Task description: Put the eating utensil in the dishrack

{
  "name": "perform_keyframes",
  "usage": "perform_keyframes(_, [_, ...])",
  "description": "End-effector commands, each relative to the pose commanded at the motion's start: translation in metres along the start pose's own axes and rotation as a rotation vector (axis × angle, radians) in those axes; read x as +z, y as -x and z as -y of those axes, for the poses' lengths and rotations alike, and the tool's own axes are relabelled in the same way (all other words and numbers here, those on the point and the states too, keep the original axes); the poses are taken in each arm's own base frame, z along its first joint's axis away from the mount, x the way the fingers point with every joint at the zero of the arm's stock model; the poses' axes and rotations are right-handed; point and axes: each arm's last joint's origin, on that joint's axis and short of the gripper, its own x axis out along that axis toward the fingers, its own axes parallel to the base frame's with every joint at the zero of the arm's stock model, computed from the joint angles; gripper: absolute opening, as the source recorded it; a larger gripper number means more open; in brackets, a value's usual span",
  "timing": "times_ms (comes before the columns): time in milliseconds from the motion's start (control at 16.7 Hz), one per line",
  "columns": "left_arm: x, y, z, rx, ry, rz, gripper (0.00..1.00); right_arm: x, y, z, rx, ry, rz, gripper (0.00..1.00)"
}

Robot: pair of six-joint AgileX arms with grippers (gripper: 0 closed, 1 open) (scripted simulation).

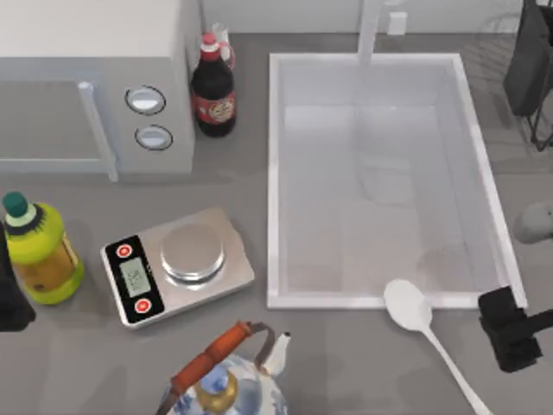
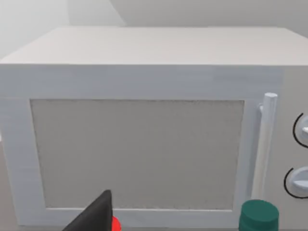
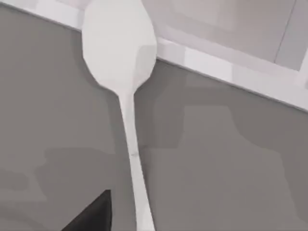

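Note:
The eating utensil, a plain white spoon (image 1: pixel 413 309), lies with its bowl over the sink's front rim, its handle running toward the near right edge. My right gripper (image 1: pixel 510 333) hovers just right of the handle, apart from it. In the right wrist view the spoon (image 3: pixel 120 48) lies bowl over the sink rim. The dishrack (image 1: pixel 499 52), thin pale wires, stands at the far right corner beside a black object (image 1: pixel 529 60). My left gripper (image 1: pixel 10 298) is parked at the left edge, by the yellow bottle.
A white sink basin (image 1: pixel 328 300) fills the middle right, with a faucet (image 1: pixel 370 30) behind it. A microwave (image 1: pixel 95 78), cola bottle (image 1: pixel 212 91), yellow oil bottle (image 1: pixel 39 255), kitchen scale (image 1: pixel 177 266) and kettle (image 1: pixel 229 380) occupy the left half.

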Motion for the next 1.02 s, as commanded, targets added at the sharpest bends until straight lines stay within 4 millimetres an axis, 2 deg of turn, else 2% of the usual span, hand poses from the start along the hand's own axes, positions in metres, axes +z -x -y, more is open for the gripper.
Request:
perform_keyframes(240, [0.0, 0.0, 0.0, 0.0, 0.0, 0.0, 1.0, 0.025, -0.021, -0.031, -0.007, 0.088, -0.288, 1.0])
perform_keyframes(480, [0.0, 0.0, 0.0, 0.0, 0.0, 0.0, 1.0, 0.036, -0.032, -0.052, -0.03, 0.146, -0.426, 1.0])
perform_keyframes(900, [0.0, 0.0, 0.0, 0.0, 0.0, 0.0, 1.0, 0.037, -0.035, -0.053, -0.033, 0.149, -0.44, 1.0])
perform_keyframes(1020, [0.0, 0.0, 0.0, 0.0, 0.0, 0.0, 1.0, 0.034, -0.043, -0.053, -0.034, 0.152, -0.445, 1.0])
